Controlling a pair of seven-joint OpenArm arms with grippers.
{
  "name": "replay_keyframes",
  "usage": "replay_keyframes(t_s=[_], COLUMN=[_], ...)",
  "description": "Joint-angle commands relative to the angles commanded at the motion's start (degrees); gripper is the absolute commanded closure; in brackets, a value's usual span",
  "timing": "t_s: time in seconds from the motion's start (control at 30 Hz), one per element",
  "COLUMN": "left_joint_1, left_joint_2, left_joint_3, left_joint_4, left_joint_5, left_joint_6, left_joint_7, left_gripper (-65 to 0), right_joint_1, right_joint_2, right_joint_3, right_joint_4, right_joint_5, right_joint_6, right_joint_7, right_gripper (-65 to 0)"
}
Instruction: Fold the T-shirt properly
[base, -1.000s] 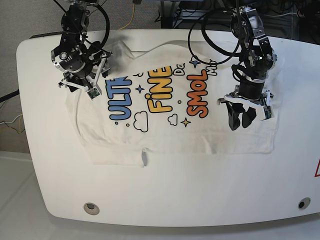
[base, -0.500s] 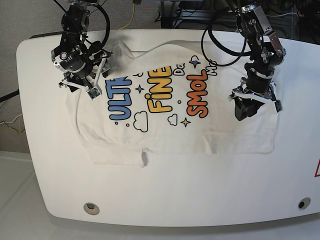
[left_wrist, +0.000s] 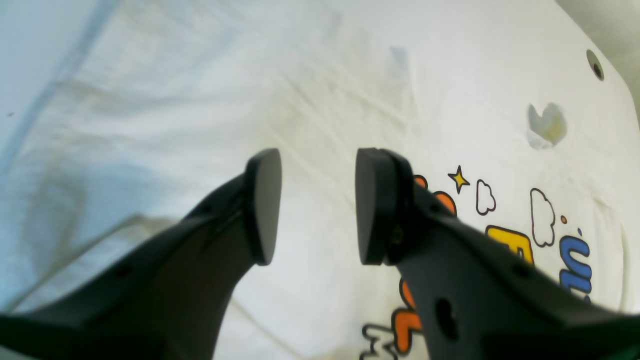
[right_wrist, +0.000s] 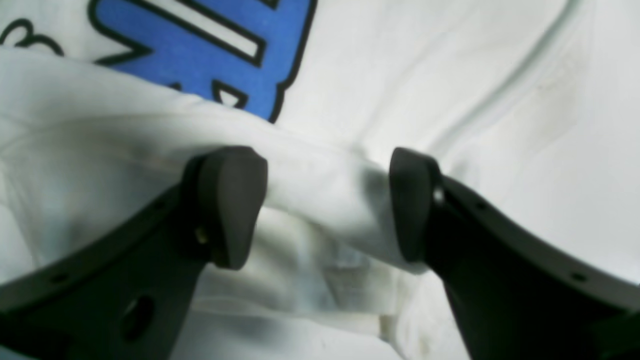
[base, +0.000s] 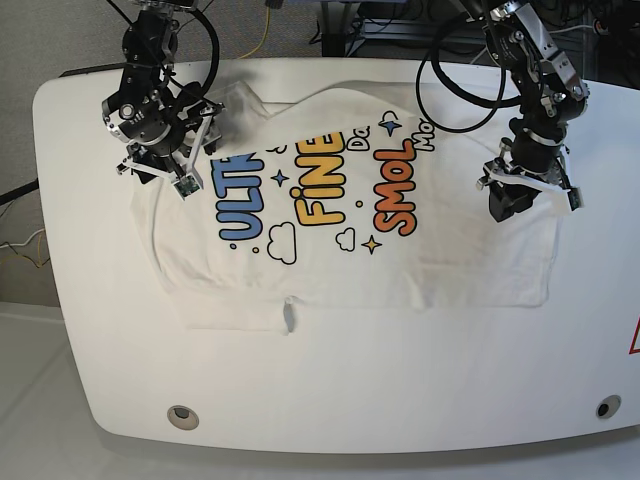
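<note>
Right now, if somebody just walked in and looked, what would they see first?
Probably the T-shirt, spread across the middle of the white table with big blue, yellow and orange cartoon letters on its front. Next, the two black robot arms over it: the right gripper, open, straddles a raised fold of cloth at one sleeve end, and the left gripper, also open, is above the shirt's other end.

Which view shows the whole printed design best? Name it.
The base view: the T-shirt lies spread on the table, with most of the printed lettering visible. The left wrist view catches only orange, yellow and blue letter fragments beside the left claw; the right wrist view shows one blue letter.
</note>
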Motion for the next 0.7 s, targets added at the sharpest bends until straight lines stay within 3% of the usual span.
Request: replay_keyframes(t_s=[0.7], left_joint_1=[0.62], left_joint_2=[-0.6], left_joint_3=[-3.25], left_joint_4=[0.62], left_joint_5=[-0.09], left_joint_6=[7.82], left_joint_7=[10.29], left_gripper=[-22.3], right_joint_1=[-0.26], right_joint_2=[0.09], right_joint_3=[0.09], right_joint_4=[-2.02], right_joint_5=[0.0], right_joint_6=[0.0], right_joint_7=[2.2], right_gripper=[-39.6])
